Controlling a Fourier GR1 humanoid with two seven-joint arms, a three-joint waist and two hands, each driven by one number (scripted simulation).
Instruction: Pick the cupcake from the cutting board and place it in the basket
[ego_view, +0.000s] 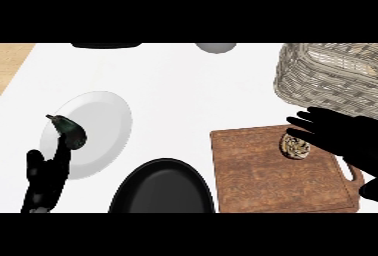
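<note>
A small cupcake (294, 146) with a brown speckled top sits on the wooden cutting board (273, 175), near its upper right corner. My right hand (341, 134) lies just right of the cupcake, fingers straight and spread, their tips touching or overlapping its right side. The woven wicker basket (325, 75) stands behind the board at the upper right. My left hand (44, 182) rests at the lower left, fingers up, over the edge of a white plate.
A white plate (100, 130) at the left carries a dark eggplant (69, 131). A black oval pan (164, 189) sits at the bottom centre beside the board. A dark object (107, 45) and a grey bowl (215, 47) show at the far edge.
</note>
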